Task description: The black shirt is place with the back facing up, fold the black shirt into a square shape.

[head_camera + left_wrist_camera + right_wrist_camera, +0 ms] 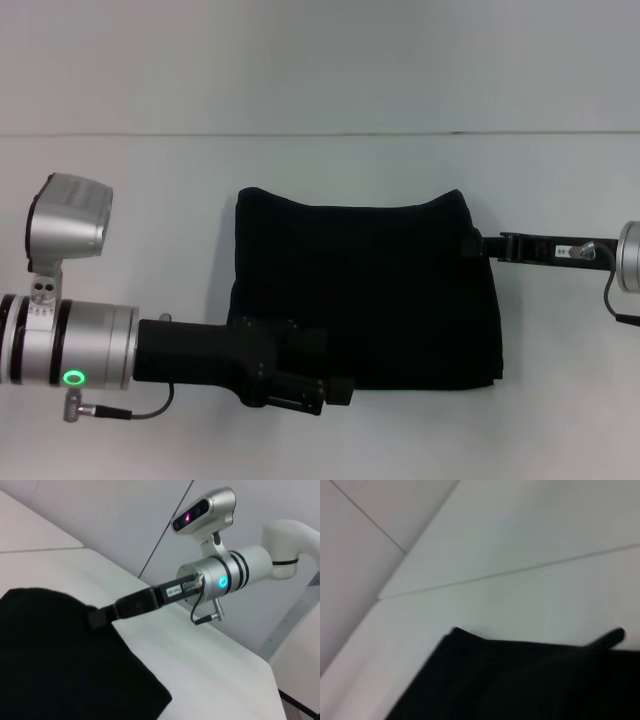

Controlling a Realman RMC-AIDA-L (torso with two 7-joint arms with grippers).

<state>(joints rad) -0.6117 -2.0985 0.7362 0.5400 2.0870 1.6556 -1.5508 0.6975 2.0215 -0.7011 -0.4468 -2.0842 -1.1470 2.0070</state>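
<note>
The black shirt lies folded into a rough rectangle in the middle of the white table. My right gripper reaches in from the right and is shut on the shirt's far right edge; the left wrist view shows that gripper pinching the cloth. In the right wrist view the shirt fills the lower part, with one raised corner at its edge. My left gripper hovers over the shirt's near left corner, dark against the dark fabric.
A seam in the table runs across the back, with more white tabletop behind it. In the left wrist view the table's side edge drops off beyond the right arm.
</note>
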